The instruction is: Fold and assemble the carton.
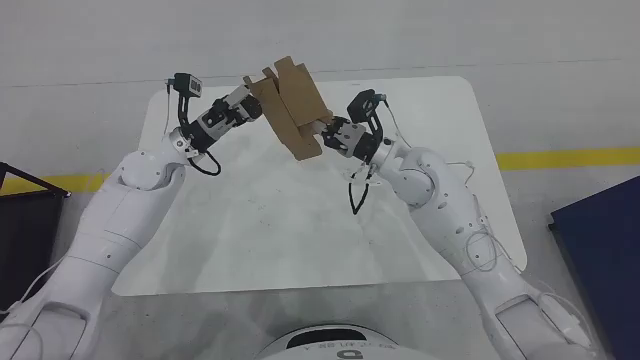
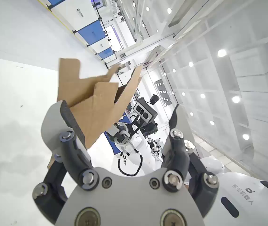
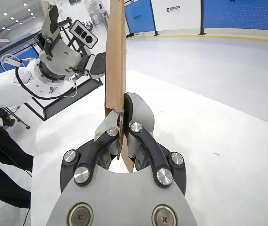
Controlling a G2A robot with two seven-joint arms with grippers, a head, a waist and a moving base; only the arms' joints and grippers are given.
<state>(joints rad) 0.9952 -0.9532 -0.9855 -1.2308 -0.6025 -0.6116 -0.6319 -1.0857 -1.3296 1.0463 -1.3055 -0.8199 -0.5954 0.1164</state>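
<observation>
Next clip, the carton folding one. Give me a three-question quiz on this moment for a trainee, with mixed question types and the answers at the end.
1. True or false: the carton lies flat on the table.
2. Which gripper is clamped on the carton's edge? A) the left gripper B) the right gripper C) both
3. Fill in: the left gripper's jaws stand ____, with one pad against the cardboard.

Key
1. False: it is held up off the table, between the two grippers.
2. B
3. open
</observation>
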